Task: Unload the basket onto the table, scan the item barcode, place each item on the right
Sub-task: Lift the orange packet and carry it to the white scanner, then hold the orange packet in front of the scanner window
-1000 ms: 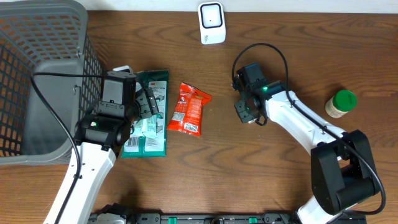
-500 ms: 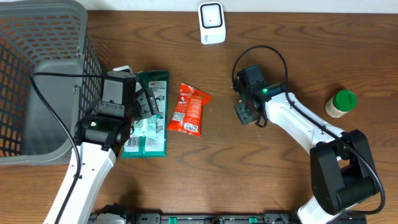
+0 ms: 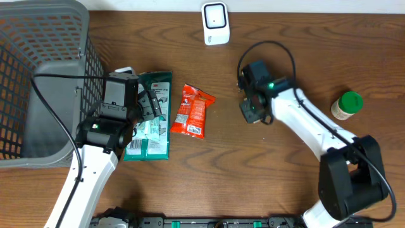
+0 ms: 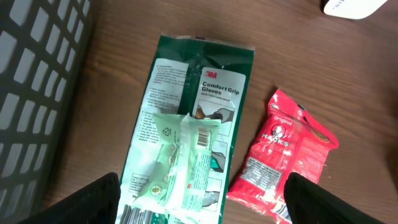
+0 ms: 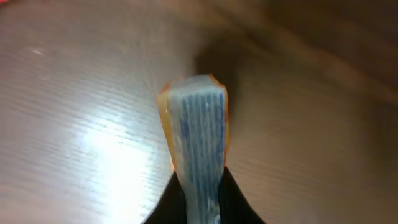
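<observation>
In the right wrist view my right gripper (image 5: 199,190) is shut on a thin packet (image 5: 196,124), seen edge-on, blue-striped with orange edges, held above the brown table. Overhead, the right gripper (image 3: 249,109) sits right of table centre and hides the packet. The white scanner (image 3: 215,23) stands at the table's far edge. My left gripper (image 4: 202,202) hangs open over a green gloves pack (image 4: 208,81) with a pale green packet (image 4: 183,162) lying on it; overhead the left gripper (image 3: 150,104) is above that pack (image 3: 154,144).
A red snack packet (image 3: 192,111) lies between the two arms, also seen in the left wrist view (image 4: 286,155). A grey mesh basket (image 3: 38,76) fills the far left. A green-lidded jar (image 3: 347,105) stands at the right.
The right gripper's jaws have closed on the thin packet, and its arm has shifted slightly toward the far edge. The left arm has not moved.
</observation>
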Controlling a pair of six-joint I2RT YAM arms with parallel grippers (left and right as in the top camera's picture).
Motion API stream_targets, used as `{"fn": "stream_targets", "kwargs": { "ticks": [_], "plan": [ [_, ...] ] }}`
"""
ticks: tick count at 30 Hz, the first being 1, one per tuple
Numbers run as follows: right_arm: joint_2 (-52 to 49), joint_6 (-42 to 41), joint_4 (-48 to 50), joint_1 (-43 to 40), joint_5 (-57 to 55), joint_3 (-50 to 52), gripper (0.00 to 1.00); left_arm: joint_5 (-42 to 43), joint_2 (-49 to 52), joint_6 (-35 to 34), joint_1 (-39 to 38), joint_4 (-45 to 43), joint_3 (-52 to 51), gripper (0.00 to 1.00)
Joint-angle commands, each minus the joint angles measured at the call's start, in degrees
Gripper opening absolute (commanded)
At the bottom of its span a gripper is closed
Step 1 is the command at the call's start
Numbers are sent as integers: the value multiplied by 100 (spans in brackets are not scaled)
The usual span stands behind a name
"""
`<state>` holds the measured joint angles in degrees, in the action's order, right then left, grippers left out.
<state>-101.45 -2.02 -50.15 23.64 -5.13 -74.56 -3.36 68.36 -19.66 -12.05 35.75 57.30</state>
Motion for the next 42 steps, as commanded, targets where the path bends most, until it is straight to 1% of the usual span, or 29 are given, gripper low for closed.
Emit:
{"fn": "stream_targets", "kwargs": {
  "ticks": [1,6,10,11,13,16,18,20,30,33,36,42],
  "plan": [
    [501,-450,-837,7,-59,-1294,1,-13,-20,-11,20,0,111,84],
    [474,-859,-2247,7,-28,-3010,1,-13,-20,-11,20,-2,111,84],
    [280,-957,-2730,7,201,-4079,1,-13,-20,-11,20,0,111,84],
    [72,-1021,-3032,7,210,-4647,1,-13,-20,-11,20,0,111,84],
    [-291,-1021,-3338,7,254,-5423,1,-13,-20,-11,20,0,111,84],
    [-977,-1019,-3587,7,282,-6564,1,-11,-20,-11,20,0,111,84],
    [-1589,-1019,-3578,7,337,-7272,1,-13,-20,-11,20,-2,111,84],
    [-2140,-1019,-3204,7,400,-7619,1,-13,-20,-11,20,0,111,84],
    [-3814,-1045,-686,-9,348,-7639,1,-13,-20,-11,20,-2,111,84],
    [-4207,-1073,-85,-9,31,-7639,1,-11,-20,-11,20,-2,111,84],
    [-4524,-1082,269,-22,-81,-7639,1,-11,-20,-11,20,-2,111,84],
    [-5031,-1086,568,-74,-214,-7637,1,-13,-20,-11,20,-2,111,84]
  ]
}}
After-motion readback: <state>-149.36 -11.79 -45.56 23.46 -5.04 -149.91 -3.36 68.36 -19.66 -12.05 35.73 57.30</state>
